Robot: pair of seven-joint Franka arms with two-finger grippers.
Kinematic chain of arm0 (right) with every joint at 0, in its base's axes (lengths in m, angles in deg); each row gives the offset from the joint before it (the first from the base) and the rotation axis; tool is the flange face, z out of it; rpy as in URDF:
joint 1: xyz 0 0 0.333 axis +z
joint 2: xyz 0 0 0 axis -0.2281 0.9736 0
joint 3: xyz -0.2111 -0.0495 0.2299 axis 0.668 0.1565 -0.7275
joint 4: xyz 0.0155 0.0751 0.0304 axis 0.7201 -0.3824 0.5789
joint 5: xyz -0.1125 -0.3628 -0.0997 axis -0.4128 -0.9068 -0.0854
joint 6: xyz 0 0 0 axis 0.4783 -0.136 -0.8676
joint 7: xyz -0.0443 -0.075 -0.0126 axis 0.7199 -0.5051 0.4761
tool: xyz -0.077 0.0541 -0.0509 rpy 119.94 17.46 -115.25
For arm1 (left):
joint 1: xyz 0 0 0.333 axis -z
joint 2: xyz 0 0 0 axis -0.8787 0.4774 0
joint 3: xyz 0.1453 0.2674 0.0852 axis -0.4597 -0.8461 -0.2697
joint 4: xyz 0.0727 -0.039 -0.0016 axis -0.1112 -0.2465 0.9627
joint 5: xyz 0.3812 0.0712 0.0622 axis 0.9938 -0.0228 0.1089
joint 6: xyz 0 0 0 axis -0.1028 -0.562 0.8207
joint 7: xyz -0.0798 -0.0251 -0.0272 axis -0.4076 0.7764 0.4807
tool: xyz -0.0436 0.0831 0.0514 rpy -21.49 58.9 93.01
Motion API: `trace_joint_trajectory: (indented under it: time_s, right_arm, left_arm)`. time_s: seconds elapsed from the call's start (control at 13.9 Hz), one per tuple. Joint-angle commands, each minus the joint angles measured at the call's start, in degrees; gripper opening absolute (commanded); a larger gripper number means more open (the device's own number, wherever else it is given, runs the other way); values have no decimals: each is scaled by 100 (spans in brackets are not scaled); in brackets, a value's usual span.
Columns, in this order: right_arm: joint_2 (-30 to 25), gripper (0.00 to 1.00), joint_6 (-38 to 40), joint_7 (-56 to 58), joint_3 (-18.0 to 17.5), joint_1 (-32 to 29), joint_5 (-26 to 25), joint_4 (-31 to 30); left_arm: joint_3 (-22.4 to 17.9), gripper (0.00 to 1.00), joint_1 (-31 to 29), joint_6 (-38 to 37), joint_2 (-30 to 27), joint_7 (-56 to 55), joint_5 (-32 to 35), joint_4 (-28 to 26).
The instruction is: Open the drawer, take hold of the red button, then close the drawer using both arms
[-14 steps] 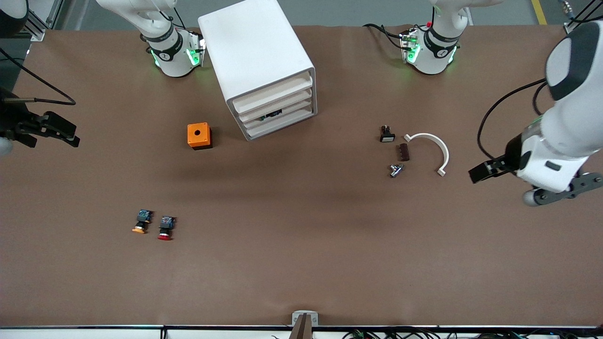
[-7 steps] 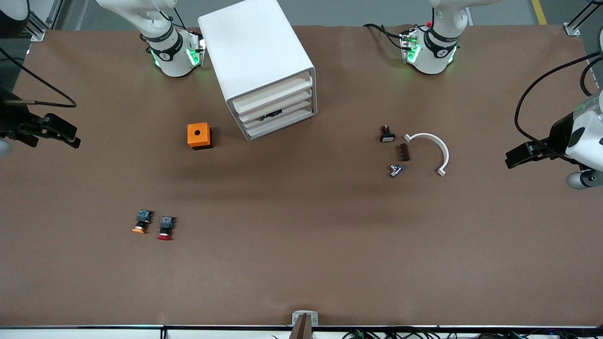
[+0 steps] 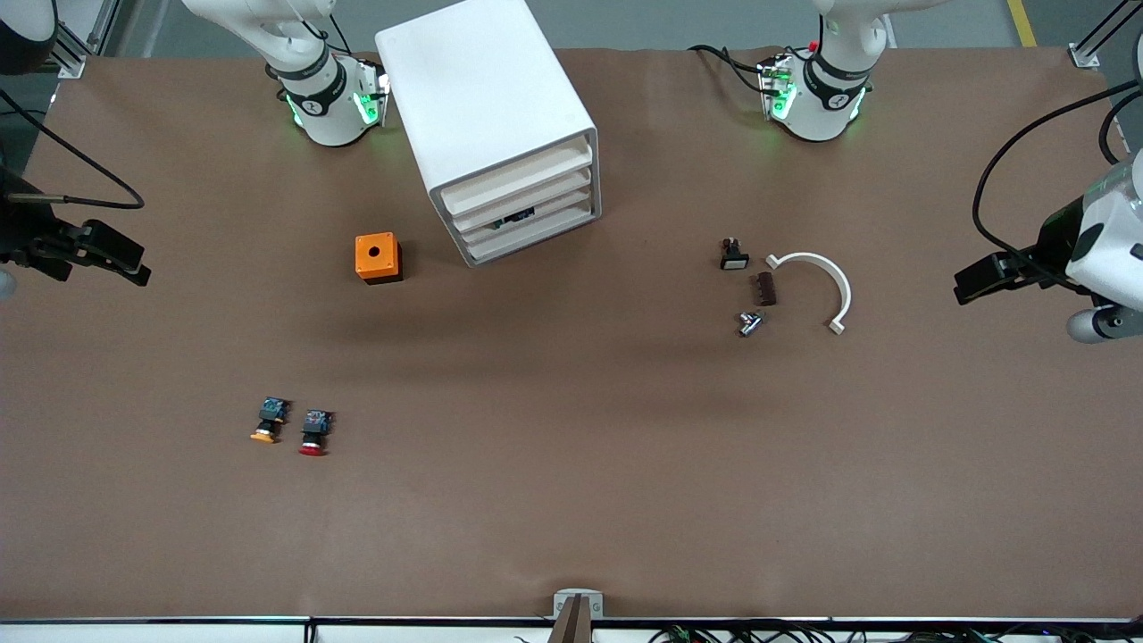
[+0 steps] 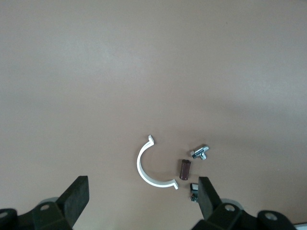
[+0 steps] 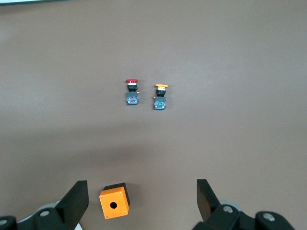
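The white drawer cabinet [image 3: 487,107] stands between the two arm bases, and its stacked drawers [image 3: 527,210] look shut. The red-capped button [image 3: 312,433] [image 5: 131,91] lies on the table toward the right arm's end, nearer the front camera than the cabinet. My right gripper [image 3: 120,250] [image 5: 142,194] hangs open and empty at the right arm's end of the table. My left gripper [image 3: 982,277] [image 4: 142,194] hangs open and empty at the left arm's end, beside a group of small parts.
An orange-capped switch [image 3: 267,421] [image 5: 160,96] lies beside the button. An orange box with a hole [image 3: 377,257] [image 5: 114,201] sits near the cabinet. A white curved bracket [image 3: 821,281] [image 4: 146,172], a brown piece [image 3: 765,288], a metal fitting [image 3: 750,322] and a small black switch [image 3: 733,255] lie together.
The left arm has swung outward toward its end of the table, and its gripper is still open. The right arm has barely moved.
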Motion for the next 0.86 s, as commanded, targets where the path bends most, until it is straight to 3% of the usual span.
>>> trace_joint_trajectory:
  time_s: [0.0, 0.14, 0.29, 0.5, 0.79]
  right_arm:
    - [-240, 100, -83, -100, -55, -55, -18, -255]
    - [-257, 100, -65, -109, -46, -46, -18, -255]
    - [-257, 100, -65, -100, -46, -46, -18, -255]
    - [-257, 100, -56, -100, -46, -46, -18, -255]
    - [-257, 100, -82, -100, -38, -55, -18, -255]
  left_arm:
    - [-94, 100, 29, 46, -745, 203, -4, -750]
    - [-663, 100, 405, 90, -1097, 273, -239, -1155]
    - [-946, 100, 556, 212, -1414, 283, -565, -1550]
    - [-939, 100, 671, 468, -1889, 274, -619, -2228]
    - [-657, 100, 662, 433, -1977, 168, -540, -2291]
